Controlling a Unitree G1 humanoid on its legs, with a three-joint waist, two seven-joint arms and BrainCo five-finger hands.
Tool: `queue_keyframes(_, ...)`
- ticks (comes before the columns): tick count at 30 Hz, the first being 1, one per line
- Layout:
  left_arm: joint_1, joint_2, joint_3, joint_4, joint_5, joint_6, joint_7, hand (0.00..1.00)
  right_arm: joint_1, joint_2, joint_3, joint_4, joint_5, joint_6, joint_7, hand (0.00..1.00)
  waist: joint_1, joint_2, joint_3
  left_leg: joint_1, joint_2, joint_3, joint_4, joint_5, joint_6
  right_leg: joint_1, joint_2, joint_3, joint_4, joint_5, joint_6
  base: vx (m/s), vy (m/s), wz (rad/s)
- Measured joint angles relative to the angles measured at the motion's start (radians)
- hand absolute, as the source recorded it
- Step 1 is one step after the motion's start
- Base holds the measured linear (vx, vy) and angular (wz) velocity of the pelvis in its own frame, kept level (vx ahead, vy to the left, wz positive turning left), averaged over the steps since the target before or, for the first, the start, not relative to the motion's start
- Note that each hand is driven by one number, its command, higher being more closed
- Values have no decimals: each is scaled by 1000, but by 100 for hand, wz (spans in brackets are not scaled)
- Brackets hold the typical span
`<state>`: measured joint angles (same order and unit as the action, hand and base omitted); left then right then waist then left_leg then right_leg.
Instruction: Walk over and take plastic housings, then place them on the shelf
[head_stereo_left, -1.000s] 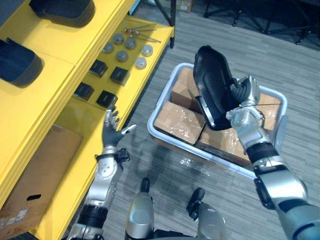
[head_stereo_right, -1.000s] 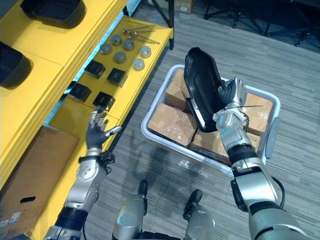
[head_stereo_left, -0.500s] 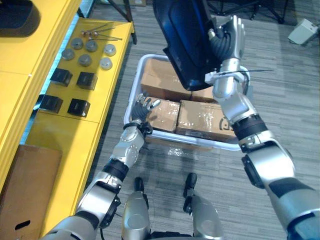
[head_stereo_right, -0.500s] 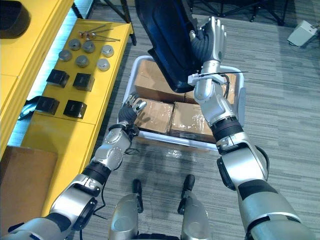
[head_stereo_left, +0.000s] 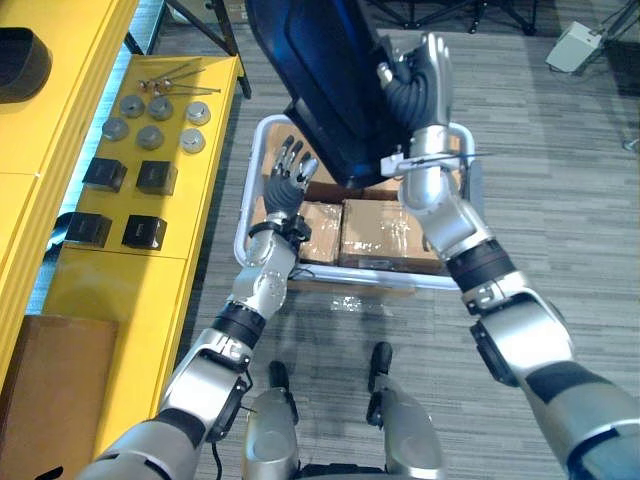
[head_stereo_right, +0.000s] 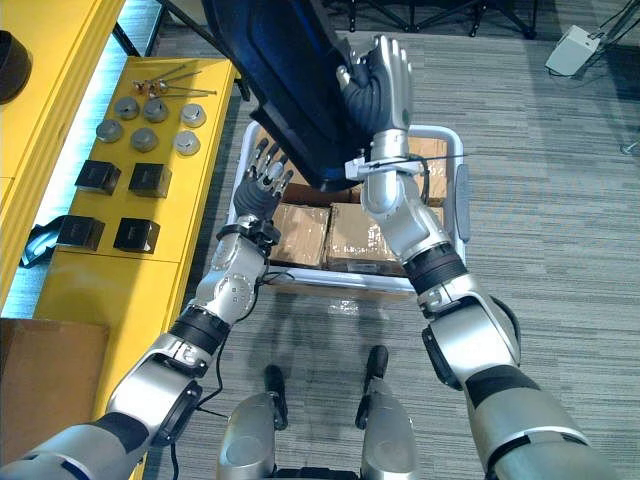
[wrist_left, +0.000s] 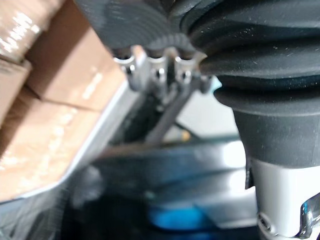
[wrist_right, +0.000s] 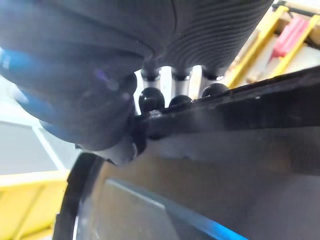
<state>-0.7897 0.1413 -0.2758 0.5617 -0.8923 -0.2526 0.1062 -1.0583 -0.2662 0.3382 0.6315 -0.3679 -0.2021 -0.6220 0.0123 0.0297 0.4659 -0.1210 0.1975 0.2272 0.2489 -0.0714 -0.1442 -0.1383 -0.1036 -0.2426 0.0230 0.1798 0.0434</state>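
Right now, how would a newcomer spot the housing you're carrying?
Find the white bin of brown boxes on the grey floor beside the yellow shelf. Above it, the right hand grips a large dark housing by its edge. Unlike the boxes, it is glossy, curved and held in the air.

yellow shelf (head_stereo_left: 110, 290) stands well left of the left hand (head_stereo_left: 280, 192) fingers (head_stereo_left: 288, 152). on it: grey discs (head_stereo_left: 150, 137), thin metal rods (head_stereo_left: 175, 88) past them, four black blocks (head_stereo_left: 155, 176), a dark housing (head_stereo_left: 22, 62) on the upper level, a cardboard box (head_stereo_left: 45, 390) on the low level. grey carpet floor (head_stereo_left: 560, 200): white crate (head_stereo_left: 345, 279) just below and right of the fingers, small white box (head_stereo_left: 568, 45) far right.
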Motion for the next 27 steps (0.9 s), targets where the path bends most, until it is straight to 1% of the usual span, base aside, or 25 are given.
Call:
queue_keyframes(4,0,-2,0,-1,0,-1,-3,0,24,5,28,-39,1,-1,27,100,-11,0,0,0,0,0,0,0,0,3,1,1,-7,7,-1,0,0,0)
queue_keyframes(6,0,-4,-1,-1,0,-1,-4,0,32,18,45,-41,1,-19,43,100,-21,0,0,4,-2,0,-1,0,0,14,1,0,-22,14,1,0,0,0)
queue_keyframes(8,1,-7,2,0,1,-2,3,0,45,26,47,-43,3,-25,48,100,-22,0,0,16,-5,1,-9,0,0,24,0,1,-28,15,2,0,0,0)
queue_keyframes(11,1,-2,2,-2,11,-9,15,0,73,26,51,-77,13,-31,55,100,-23,-10,-7,18,-7,0,-14,0,0,29,0,0,-38,18,2,0,0,0)
queue_keyframes(13,1,-1,3,-2,32,-10,48,0,85,31,60,-85,29,-32,56,100,-25,-17,-10,18,-7,1,-14,0,0,31,0,0,-42,19,2,6,15,0)
queue_keyframes(14,1,-1,3,-2,39,-10,50,0,90,31,60,-93,39,-32,56,100,-25,-17,-10,18,-8,1,-14,0,0,32,0,0,-43,20,3,0,0,0)
queue_keyframes(15,1,-2,1,-2,48,-19,63,100,105,33,62,-115,42,-32,56,100,-25,-17,-10,18,-8,1,-14,0,0,32,0,0,-45,20,3,0,0,0)
queue_keyframes(18,1,-6,1,-2,48,-73,114,100,129,49,67,-159,43,-34,58,100,-28,-17,-10,18,-8,1,-15,1,0,34,1,1,-49,22,2,0,0,0)
queue_keyframes(19,1,-13,2,-2,48,-99,129,100,133,53,67,-165,45,-34,58,100,-28,-17,-10,20,-8,1,-16,1,0,36,1,1,-50,23,2,10,32,0)
queue_keyframes(20,2,-28,11,-3,48,-138,143,100,146,60,67,-186,64,-33,60,100,-27,-17,-10,24,-9,2,-18,1,0,40,1,2,-52,23,2,0,0,0)
queue_keyframes(21,2,-35,18,-3,47,-155,149,100,151,64,67,-192,72,-33,60,100,-27,-17,-10,28,-10,3,-21,1,0,41,0,2,-52,23,2,7,30,-4)
queue_keyframes(23,10,-43,30,-4,47,-203,154,100,168,76,66,-208,95,-33,61,100,-28,-17,-11,46,-12,6,-33,1,0,53,0,7,-57,23,2,8,27,-6)
queue_keyframes(24,13,-44,33,-4,45,-217,152,100,188,77,66,-235,110,-32,66,100,-28,-17,-11,52,-12,7,-34,1,-1,60,1,7,-61,24,3,8,30,-2)
queue_keyframes(26,30,-53,40,-9,39,-243,145,100,233,84,66,-275,124,-32,68,100,-30,-23,-30,53,-13,10,-40,1,-1,61,2,7,-70,25,3,0,0,0)
queue_keyframes(27,54,-54,40,-15,27,-254,134,100,260,92,66,-282,129,-30,70,100,-31,-27,-51,55,-13,14,-47,1,-1,61,3,8,-74,25,3,30,26,-8)
